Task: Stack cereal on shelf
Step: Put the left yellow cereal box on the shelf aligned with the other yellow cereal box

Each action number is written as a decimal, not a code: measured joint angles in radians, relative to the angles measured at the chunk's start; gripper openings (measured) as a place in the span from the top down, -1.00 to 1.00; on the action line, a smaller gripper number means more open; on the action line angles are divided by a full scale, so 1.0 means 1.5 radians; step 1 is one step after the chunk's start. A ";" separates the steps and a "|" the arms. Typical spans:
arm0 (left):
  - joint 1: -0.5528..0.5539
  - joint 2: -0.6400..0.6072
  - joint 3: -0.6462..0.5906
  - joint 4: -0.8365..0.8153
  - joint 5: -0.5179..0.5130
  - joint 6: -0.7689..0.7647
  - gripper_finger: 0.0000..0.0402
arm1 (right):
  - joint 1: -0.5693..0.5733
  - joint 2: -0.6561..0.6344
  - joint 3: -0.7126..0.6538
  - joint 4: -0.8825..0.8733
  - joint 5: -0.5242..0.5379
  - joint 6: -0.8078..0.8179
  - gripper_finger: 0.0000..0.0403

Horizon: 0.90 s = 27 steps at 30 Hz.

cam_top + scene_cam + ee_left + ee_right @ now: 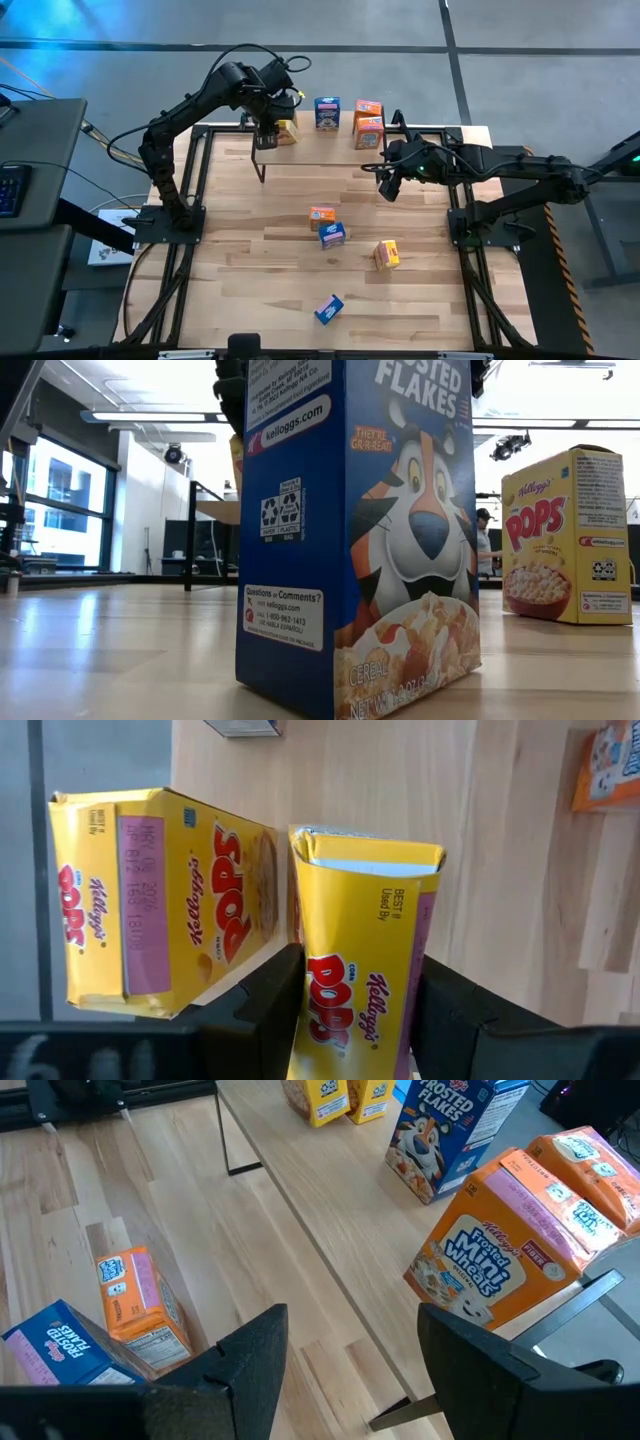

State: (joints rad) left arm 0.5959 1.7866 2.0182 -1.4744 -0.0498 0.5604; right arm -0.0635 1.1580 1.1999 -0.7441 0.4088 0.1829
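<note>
The shelf (320, 150) stands along the table's far side. At its left end are two yellow cereal boxes, side by side (160, 900). My left gripper (265, 138) is over them, shut on the front one (365, 920). A blue box (327, 112) and two orange boxes (368, 120) also stand on the shelf. My right gripper (386, 188) hovers open and empty in front of the shelf's right part, near the orange boxes (480, 1260). My left gripper pinches the yellow box between its two fingers (265, 1010), one on each broad face (305, 970) just below the top flap. It comes from above, pointing steeply down. The box stands upright next to the other yellow box; its base is hidden.
On the tabletop lie loose boxes: an orange one (321, 216), a blue one (333, 235), a yellow one (386, 254) and a blue one (328, 308) near the front edge. The last two fill the low view (360, 540). Bare wood lies left of them.
</note>
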 joint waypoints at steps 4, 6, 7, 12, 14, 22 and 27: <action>0.000 0.000 0.000 0.002 -0.015 0.001 0.20 | 0.000 0.000 0.000 0.000 0.000 0.000 -0.08; 0.000 0.000 0.000 0.003 -0.015 0.001 0.16 | 0.000 0.000 0.000 0.000 0.000 0.000 -0.08; 0.000 0.000 0.000 0.003 -0.016 0.001 0.15 | 0.000 0.000 0.000 0.000 0.000 0.000 -0.08; 0.000 0.000 0.000 0.003 -0.015 0.001 0.07 | 0.000 0.000 0.000 0.000 0.000 0.000 -0.08; 0.000 0.000 0.000 0.003 -0.015 0.001 0.04 | 0.000 0.000 0.000 0.000 0.000 0.000 -0.08; 0.000 0.000 0.000 0.005 -0.033 0.001 -0.06 | 0.000 0.000 0.000 0.000 0.000 0.000 -0.08; -0.001 0.000 0.000 0.006 -0.033 -0.002 -0.10 | 0.000 0.000 0.000 0.000 0.000 0.000 -0.08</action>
State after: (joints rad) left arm 0.5949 1.7866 2.0178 -1.4654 -0.0990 0.5574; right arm -0.0635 1.1580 1.1999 -0.7437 0.4088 0.1829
